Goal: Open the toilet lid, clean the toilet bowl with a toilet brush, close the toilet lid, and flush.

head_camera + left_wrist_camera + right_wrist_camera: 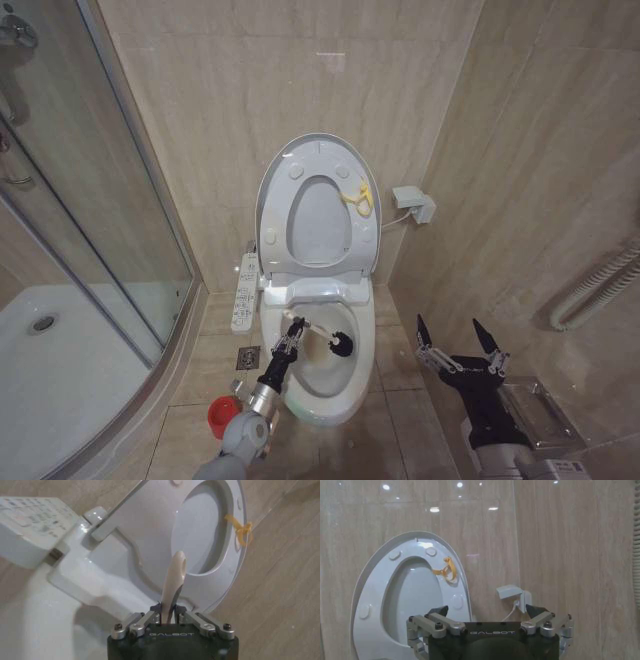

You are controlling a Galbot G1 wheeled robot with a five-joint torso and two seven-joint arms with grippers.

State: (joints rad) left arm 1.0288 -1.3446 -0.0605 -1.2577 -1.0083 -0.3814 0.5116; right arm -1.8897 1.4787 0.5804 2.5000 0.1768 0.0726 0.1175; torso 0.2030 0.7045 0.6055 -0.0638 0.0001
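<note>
Head view: toilet brush (322, 335) head sits inside toilet bowl (330, 385).

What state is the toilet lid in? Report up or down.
Up. The toilet lid stands upright against the wall, seat raised with it, bowl exposed.

Glossy white plastic toilet lid (272, 190), smooth ceramic toilet bowl (330, 385), polished beige wall tiles (500, 150)
</note>
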